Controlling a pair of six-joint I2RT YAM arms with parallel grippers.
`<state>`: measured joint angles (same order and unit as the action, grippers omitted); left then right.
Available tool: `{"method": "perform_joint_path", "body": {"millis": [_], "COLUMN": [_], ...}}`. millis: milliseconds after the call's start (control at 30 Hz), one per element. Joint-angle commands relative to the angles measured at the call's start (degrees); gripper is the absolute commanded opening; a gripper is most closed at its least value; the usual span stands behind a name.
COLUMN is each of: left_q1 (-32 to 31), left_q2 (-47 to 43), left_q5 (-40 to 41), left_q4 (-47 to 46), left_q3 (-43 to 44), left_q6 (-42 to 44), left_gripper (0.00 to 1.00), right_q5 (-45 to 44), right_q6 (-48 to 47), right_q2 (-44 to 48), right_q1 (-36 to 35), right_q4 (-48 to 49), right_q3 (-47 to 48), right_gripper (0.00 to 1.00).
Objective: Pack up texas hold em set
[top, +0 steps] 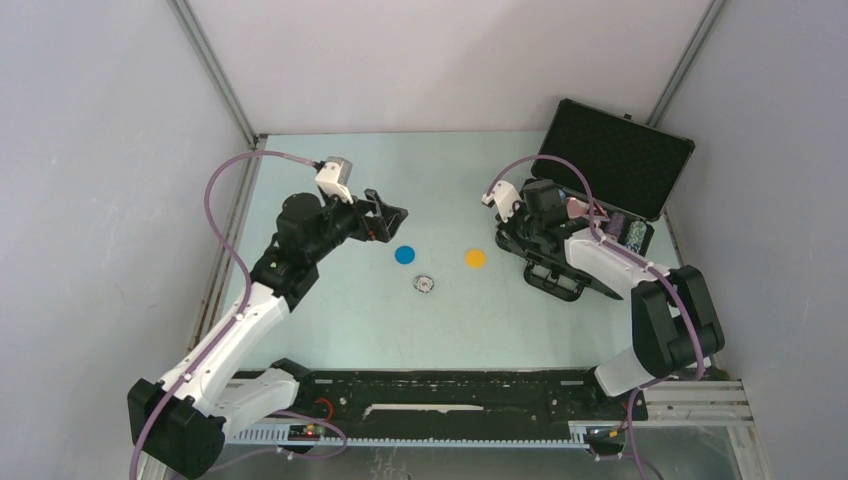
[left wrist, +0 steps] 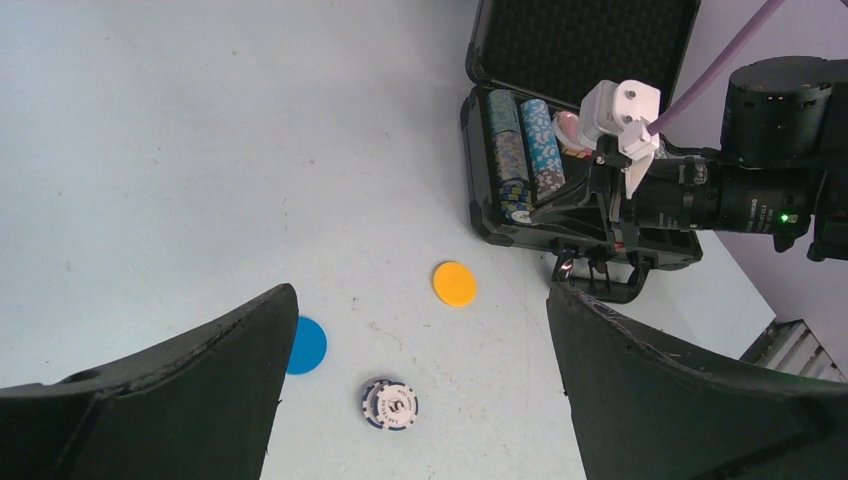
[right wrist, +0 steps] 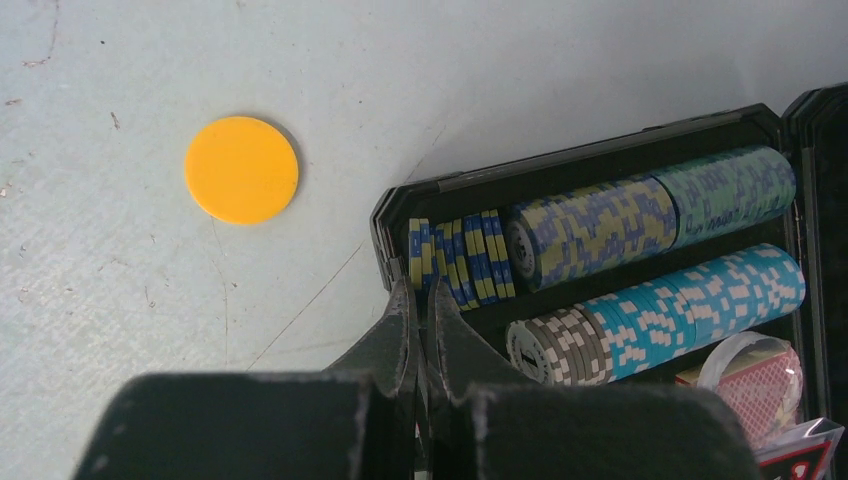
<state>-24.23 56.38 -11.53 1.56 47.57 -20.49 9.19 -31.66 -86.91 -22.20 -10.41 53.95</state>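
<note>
The left hand (top: pixel 392 222) hovers wide open over the pale counter (top: pixel 340 330), near the blue disc (top: pixel 404 254). The right hand (right wrist: pixel 420 300), pinched shut, sits at a corner of the open briefcase (top: pixel 612 160), beside the chip rows (right wrist: pixel 650 210). Grey walls surround the counter.

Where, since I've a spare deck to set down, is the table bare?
Free: the far strip between the left gripper and back wall; the near band between poker chip and arm bases. Crowded: mid-table by the blue disc and yellow disc, and around the case with the right gripper.
</note>
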Motion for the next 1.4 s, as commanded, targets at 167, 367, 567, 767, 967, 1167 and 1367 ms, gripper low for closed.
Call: {"method": "perform_joint_path", "body": {"millis": [167,367,567,767,967,1167,1367], "left_q1": [0.32,0.28,0.32,0.32,0.31,0.32,0.32], "left_q2": [-0.93,-0.65,-0.56,-0.55,0.05,0.38,-0.12], "left_q5": [0.98,0.72,0.21,-0.28,-2.45,-4.34,-5.88], "left_q4": [-0.07,0.18,0.15,0.11,-0.07,-0.33,-0.42], "left_q3": [-0.29,-0.28,-0.12,-0.04,0.2,0.5,0.58], "left_q6": [1.25,1.08,1.0,0.75,0.57,-0.16,-0.74], "left_gripper": [1.0,1.0,1.0,1.0,1.0,1.0,1.0], "right_q5": [-4.45,-6.26,-8.01,-8.4,-9.18,-11.5,-12.44], "right_q6": [-0.04,-0.33,-1.92,-2.2,-2.18,-2.58,-2.88], "right_q2": [-0.62,-1.42,-3.04,-3.3,-1.88,-0.93,1.38], "right_q1": [-0.57,-0.57,-0.39,-0.7,-1.13,-1.54,-3.27], "right_q4": [1.97,3.06,3.37,4.08,4.0,4.44,5.52], "right_q3": [2.2,2.21,2.21,2.21,2.19,1.9,0.8], "right_gripper": [0.0,0.0,0.0,0.03,0.17,0.34,0.43]}}
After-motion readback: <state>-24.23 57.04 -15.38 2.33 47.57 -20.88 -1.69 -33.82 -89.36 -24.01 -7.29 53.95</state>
